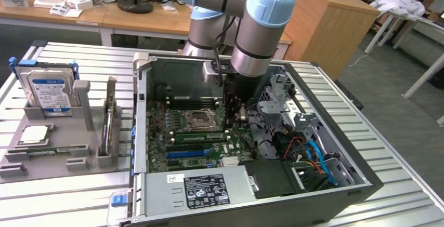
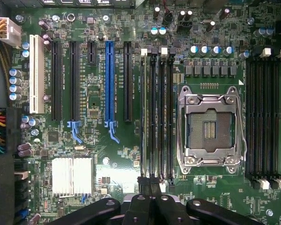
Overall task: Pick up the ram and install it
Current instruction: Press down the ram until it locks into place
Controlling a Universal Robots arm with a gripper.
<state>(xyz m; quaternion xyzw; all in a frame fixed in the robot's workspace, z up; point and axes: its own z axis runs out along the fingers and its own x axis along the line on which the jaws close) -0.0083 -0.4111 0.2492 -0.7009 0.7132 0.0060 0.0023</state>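
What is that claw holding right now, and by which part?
Nothing clearly: the shut gripper is at one end of the ram, which stands slotted into the motherboard.

The arm (image 1: 239, 24) descends near-vertically from 12 o'clock in the exterior view, its grey links joined by pale blue caps, the black wrist section pointing straight down. The gripper (image 1: 238, 114) hangs at frame centre, jaws closed. In the wrist view, the gripper (image 2: 150, 187) enters from 6 o'clock, its black linkages converging to the closed tips.
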